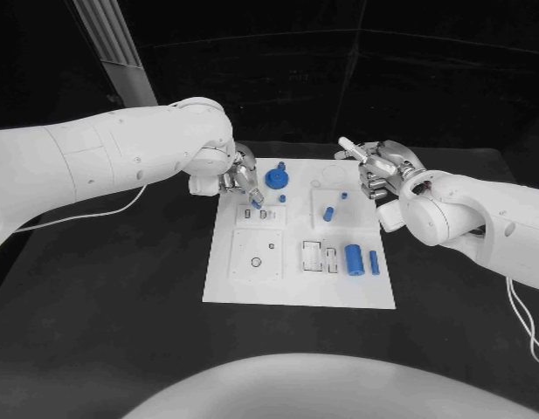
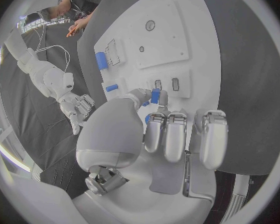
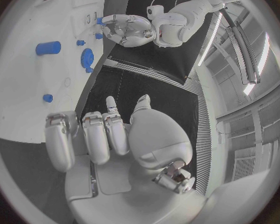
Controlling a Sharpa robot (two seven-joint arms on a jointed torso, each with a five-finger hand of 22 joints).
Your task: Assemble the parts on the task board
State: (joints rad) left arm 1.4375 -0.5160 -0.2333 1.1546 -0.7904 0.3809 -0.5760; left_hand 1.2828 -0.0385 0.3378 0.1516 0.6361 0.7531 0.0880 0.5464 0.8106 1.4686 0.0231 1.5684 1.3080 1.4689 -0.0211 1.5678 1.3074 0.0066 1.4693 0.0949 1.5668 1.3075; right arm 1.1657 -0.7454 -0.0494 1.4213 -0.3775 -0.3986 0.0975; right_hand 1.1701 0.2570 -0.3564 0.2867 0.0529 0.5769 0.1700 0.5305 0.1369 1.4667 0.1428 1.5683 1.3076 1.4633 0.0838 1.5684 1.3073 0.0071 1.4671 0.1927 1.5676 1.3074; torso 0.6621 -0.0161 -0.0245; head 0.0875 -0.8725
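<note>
The task board (image 1: 297, 288) lies flat in the middle of the black surface (image 1: 106, 305). The left robot hand (image 1: 238, 179) is over the board's far left corner and pinches a small blue part (image 2: 155, 95) between thumb and fingertip, just above two small slots; contact with the board cannot be confirmed. The right robot hand (image 1: 380, 168) hovers at the board's far right edge, fingers apart, holding nothing. On the board lie a blue gear-like part (image 1: 278, 181), a small blue peg (image 1: 328, 213), and two blue cylinders (image 1: 355, 259) near the right edge.
</note>
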